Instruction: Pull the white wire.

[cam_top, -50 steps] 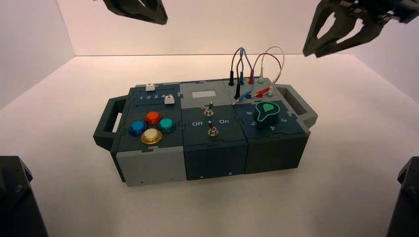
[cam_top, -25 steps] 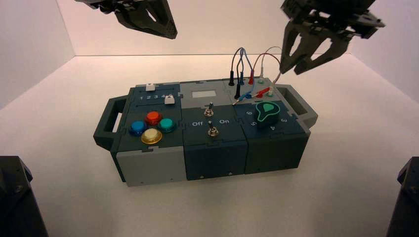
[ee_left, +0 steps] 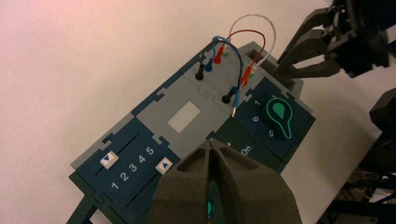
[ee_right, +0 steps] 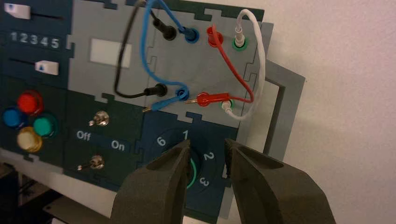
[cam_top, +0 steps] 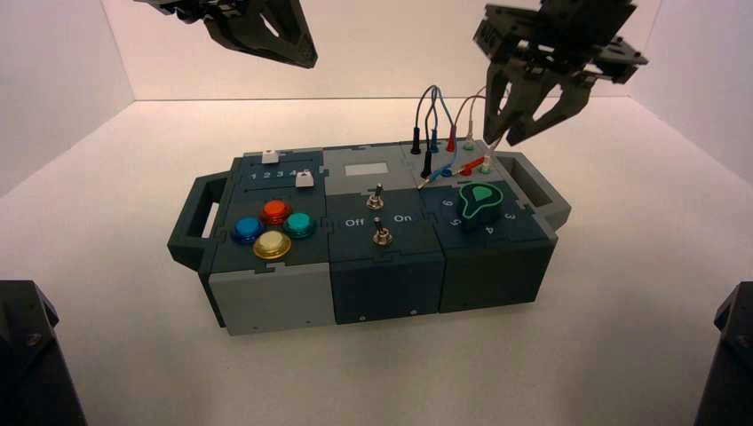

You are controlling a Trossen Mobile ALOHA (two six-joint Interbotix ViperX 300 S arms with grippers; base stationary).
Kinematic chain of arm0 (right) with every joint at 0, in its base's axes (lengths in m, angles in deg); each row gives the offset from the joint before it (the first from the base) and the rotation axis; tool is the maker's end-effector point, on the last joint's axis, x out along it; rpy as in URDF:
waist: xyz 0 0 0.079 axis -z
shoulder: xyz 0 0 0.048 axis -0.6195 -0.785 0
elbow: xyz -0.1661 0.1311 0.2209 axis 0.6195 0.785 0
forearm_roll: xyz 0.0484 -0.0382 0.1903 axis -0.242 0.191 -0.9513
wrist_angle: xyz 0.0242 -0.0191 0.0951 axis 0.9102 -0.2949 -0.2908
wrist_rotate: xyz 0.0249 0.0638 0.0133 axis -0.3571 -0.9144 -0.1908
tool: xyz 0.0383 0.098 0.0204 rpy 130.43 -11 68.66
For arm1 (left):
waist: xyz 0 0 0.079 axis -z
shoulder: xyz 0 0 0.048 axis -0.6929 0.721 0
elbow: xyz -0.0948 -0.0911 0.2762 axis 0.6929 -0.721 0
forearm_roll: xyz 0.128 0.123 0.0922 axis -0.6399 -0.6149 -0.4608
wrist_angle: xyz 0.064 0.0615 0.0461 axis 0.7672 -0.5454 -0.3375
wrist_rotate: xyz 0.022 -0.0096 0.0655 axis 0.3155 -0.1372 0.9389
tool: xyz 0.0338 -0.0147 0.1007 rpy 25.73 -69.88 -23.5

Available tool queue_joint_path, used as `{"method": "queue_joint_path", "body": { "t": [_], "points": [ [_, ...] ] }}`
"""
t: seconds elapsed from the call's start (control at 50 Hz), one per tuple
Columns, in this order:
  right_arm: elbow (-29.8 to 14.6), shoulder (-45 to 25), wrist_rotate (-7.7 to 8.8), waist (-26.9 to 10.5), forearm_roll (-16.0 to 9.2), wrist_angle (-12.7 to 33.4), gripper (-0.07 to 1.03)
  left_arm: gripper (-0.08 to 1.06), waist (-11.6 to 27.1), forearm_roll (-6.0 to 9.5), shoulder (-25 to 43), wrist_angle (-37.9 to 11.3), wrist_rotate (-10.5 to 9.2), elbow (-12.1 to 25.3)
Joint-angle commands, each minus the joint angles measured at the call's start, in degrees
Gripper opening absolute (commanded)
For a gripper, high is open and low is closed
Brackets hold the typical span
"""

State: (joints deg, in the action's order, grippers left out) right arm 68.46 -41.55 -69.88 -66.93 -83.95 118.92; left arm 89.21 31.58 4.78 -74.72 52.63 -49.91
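- Hovering over the far right part of the box [cam_top: 382,266], the right gripper [cam_top: 503,141] pointed down near the white wire [ee_right: 261,60], with its jaws wide apart.
- The white wire arched over the box's far right corner, one white plug [ee_right: 239,37] in a green-ringed socket at the far edge and the other [ee_right: 226,106] in a green-ringed socket nearer the knob [cam_top: 480,202].
- The left gripper [ee_left: 210,143] waited above and beyond the far left part of the box, its jaws together.
- Just left of the white wire, the red wire [ee_right: 231,65] had its far plug upright in a red socket, while its near red plug [ee_right: 217,98] lay tilted, metal tip showing.
- Further left, the blue wire [ee_right: 144,46] had its far plug in a blue socket; a near blue plug [ee_right: 163,103] lay over with its metal tip bare.
- The black wire [ee_right: 122,56] joined two black sockets, one far and one near.
- On the left part, the far white slider [ee_left: 109,159] stood at the 1 end and the near white slider [ee_left: 164,165] at the 5 end.
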Motion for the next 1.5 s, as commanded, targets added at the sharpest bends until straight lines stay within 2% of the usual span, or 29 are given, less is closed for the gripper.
{"method": "queue_joint_path", "body": {
  "t": [0.02,0.16,0.42,0.86,0.92,1.06,1.28,1.42,1.46,1.5],
  "points": [
    [-1.58,-0.79,0.09,-0.26,-0.18,-1.05,0.40,-0.03,0.26,0.09,-0.44,0.62,-0.09,0.44],
    [-1.49,-1.76,0.09,-0.26,-0.26,-2.20,0.40,-0.03,0.26,0.09,-0.44,0.62,-0.18,0.09],
    [-1.93,-3.52,0.09,-0.26,-0.18,-2.81,0.28,-0.03,0.26,0.09,-0.44,0.70,-0.18,0.00],
    [-2.99,-5.98,0.09,-0.26,-0.18,-2.99,0.27,-0.03,0.26,0.09,-0.44,1.32,-0.18,0.00],
    [-2.99,-6.15,0.09,-0.26,-0.18,-3.08,0.25,-0.03,0.26,0.09,-0.53,1.32,-0.09,0.00],
    [-2.90,-6.77,0.09,-0.26,-0.09,-3.69,0.09,-0.03,0.26,0.09,-0.70,1.32,-0.09,0.00],
    [-2.99,-8.44,0.00,-0.26,-0.18,-4.22,0.03,-0.03,0.26,0.00,-0.88,1.32,-0.09,0.00],
    [-2.90,-8.26,-0.09,-0.26,0.09,-3.08,0.06,-0.03,0.26,0.00,-1.14,1.32,-0.09,0.00],
    [-2.90,-8.09,-0.09,-0.26,0.09,-2.55,0.14,-0.03,0.26,0.00,-1.23,1.32,-0.09,0.00],
    [-2.90,-7.91,-0.18,-0.26,0.09,-2.20,0.28,-0.03,0.26,0.09,-1.41,1.32,-0.09,0.00]
  ]
}}
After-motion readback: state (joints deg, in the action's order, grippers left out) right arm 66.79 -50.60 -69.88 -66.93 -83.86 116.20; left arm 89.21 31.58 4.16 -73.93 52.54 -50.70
